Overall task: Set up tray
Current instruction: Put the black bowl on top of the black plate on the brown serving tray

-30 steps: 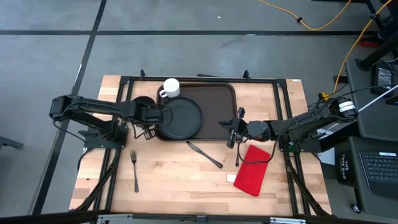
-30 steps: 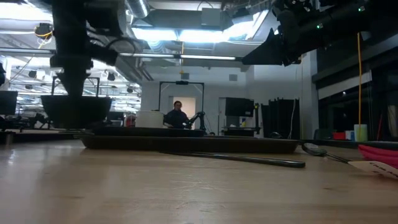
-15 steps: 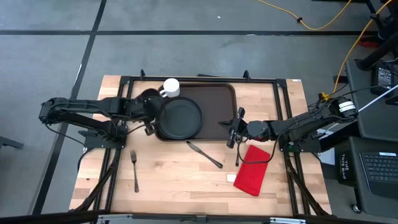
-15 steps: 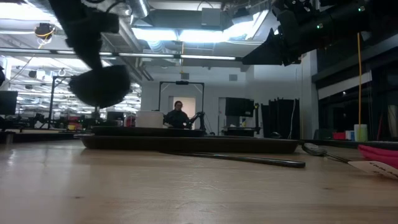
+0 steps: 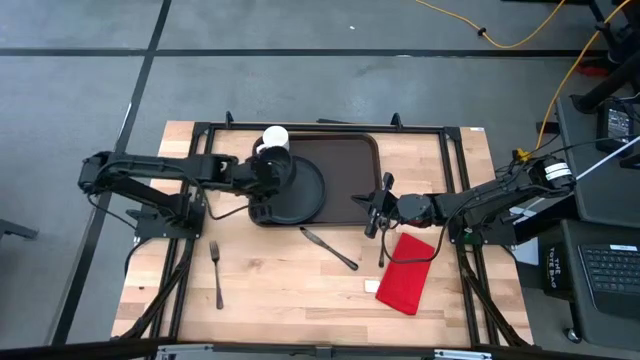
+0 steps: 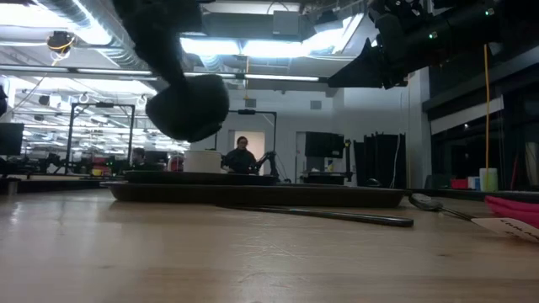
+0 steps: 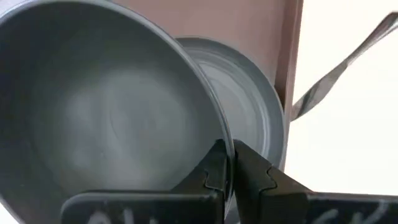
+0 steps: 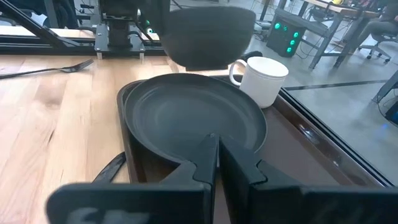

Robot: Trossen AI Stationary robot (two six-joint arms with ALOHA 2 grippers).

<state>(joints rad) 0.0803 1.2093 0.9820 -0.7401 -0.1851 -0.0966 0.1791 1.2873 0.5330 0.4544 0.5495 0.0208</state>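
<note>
The left gripper [image 5: 262, 178] is clamped on the rim of a dark bowl [image 6: 187, 107], holding it in the air above the left part of the round black plate [image 5: 293, 188]. In the left wrist view its 2 fingers [image 7: 214, 171] pinch the bowl's edge, with the plate below. The plate lies in the left half of the tray [image 5: 348, 165], a dark brown rectangular one with a raised rim, at the far middle of the wooden table [image 5: 290, 290]. A white mug [image 5: 274, 140] stands at the tray's far left corner, just beside the plate.

The right gripper [image 5: 378, 212] rests at the tray's near right edge, fingers closed on nothing, pointing toward the plate.

On the bare wood near the tray lie a knife [image 5: 329, 249], near its middle, and a fork [image 5: 216, 272] to the left. A red napkin [image 5: 404, 274] lies to the right, with a spoon [image 5: 381, 250] at its left edge.
</note>
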